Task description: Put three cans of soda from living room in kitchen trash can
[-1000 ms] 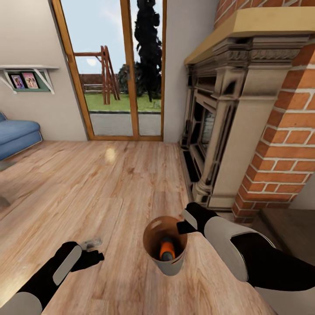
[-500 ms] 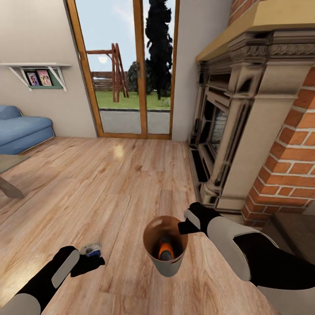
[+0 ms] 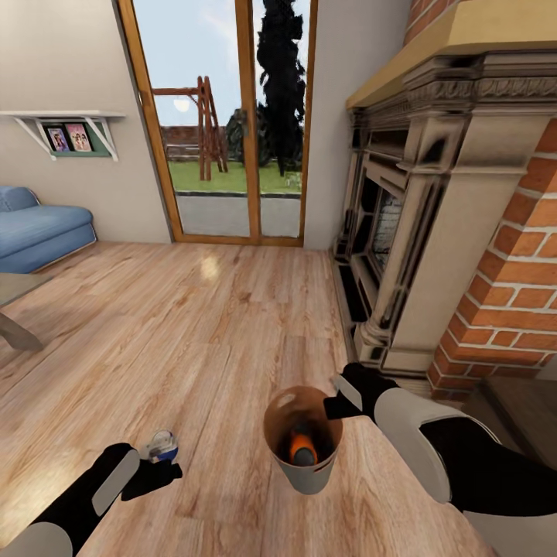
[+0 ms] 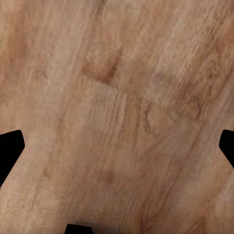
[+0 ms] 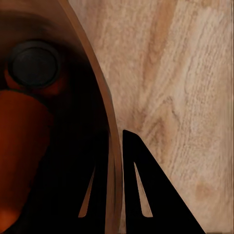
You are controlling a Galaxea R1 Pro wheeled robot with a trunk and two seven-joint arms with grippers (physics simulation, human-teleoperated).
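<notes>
Above the plank floor (image 3: pixel 232 333), the right gripper (image 3: pixel 334 405) pinched the trash can (image 3: pixel 305 476) rim, risking slippage; the left gripper (image 3: pixel 158 464) was empty beside the blue can (image 3: pixel 162 445).

Under you runs the light wood plank floor (image 3: pixel 232 325), reaching to the glass doors (image 3: pixel 224 124); on it stand the blue sofa (image 3: pixel 39 232) at far left and the fireplace's pale stone base (image 3: pixel 387 340) at right; you cannot tell whether the trash can (image 3: pixel 305 472) rests on the boards or hangs above them.
</notes>
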